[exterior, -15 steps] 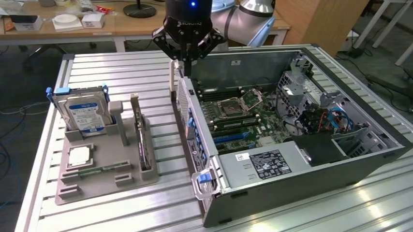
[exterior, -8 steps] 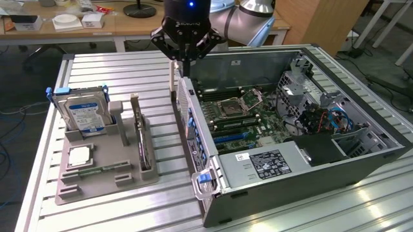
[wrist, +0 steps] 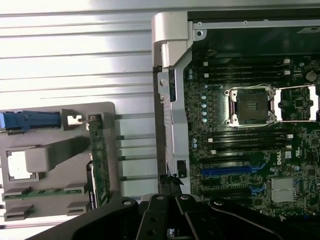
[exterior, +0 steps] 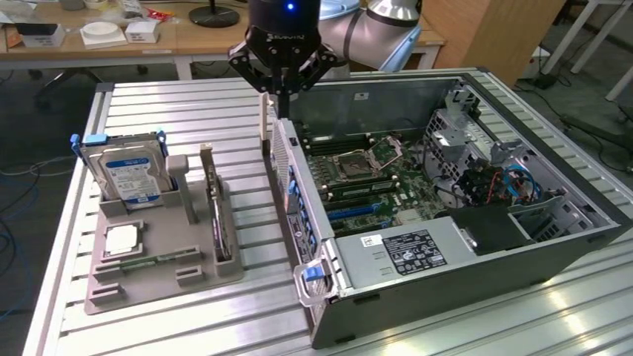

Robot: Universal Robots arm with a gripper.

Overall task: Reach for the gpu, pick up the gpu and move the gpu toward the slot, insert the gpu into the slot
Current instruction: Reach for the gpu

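The gpu [exterior: 213, 211] is a thin green card standing on edge in a grey holder tray [exterior: 158, 278] on the exterior view's left. The wrist view looks down on the gpu [wrist: 99, 160] as a narrow green strip. My gripper [exterior: 281, 104] hangs above the far end of the left wall of the open computer case [exterior: 416, 259], well apart from the gpu, shut with nothing between its fingers. In the wrist view the gripper [wrist: 171, 186] hovers over the case wall. Blue slots [exterior: 354, 211] lie on the motherboard; they also appear as the blue slots [wrist: 226, 171].
The holder tray also carries a blue-labelled hard drive [exterior: 127, 172], a processor chip [exterior: 121, 239] and a small memory stick [exterior: 148, 261]. Everything sits on a ribbed aluminium table [exterior: 198, 104]. A desk [exterior: 109, 44] with boxes stands behind.
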